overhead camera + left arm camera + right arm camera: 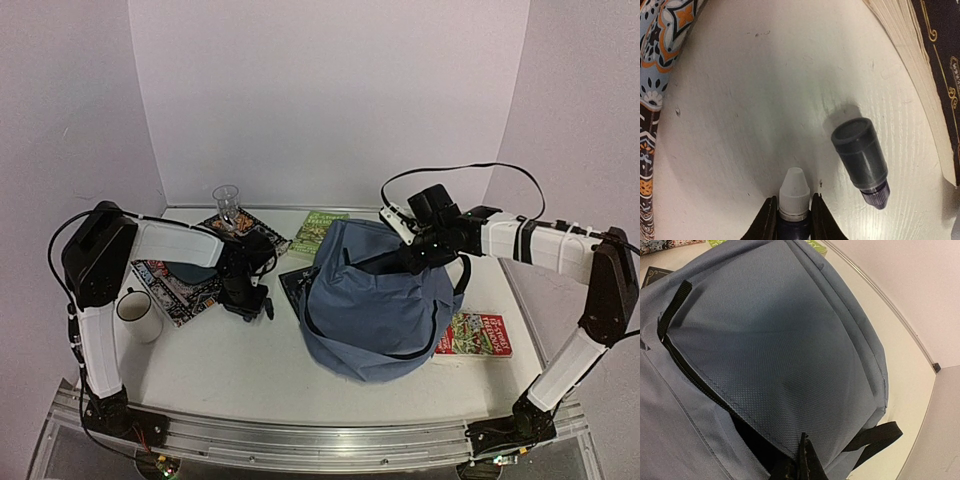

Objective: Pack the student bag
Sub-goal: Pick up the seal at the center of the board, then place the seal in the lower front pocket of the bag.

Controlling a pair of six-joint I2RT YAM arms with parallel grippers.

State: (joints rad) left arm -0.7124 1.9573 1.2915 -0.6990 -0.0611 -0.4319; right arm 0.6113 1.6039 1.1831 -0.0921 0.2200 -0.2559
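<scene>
The student bag (375, 300), a rounded grey-blue fabric backpack with a dark zipper line and black straps, slumps on the white table (250, 370) directly under and ahead of the right gripper (802, 462). That gripper's fingers are pinched together on the hem of the flap, at the gaping zipper. The left gripper (793, 212), with the bag well off to its right, clasps a small white-capped bottle (794, 190). A grey-capped bottle (860, 157) lies just ahead and right of its fingers.

White mug (136, 312) left; clear glass (227, 204) far back.
</scene>
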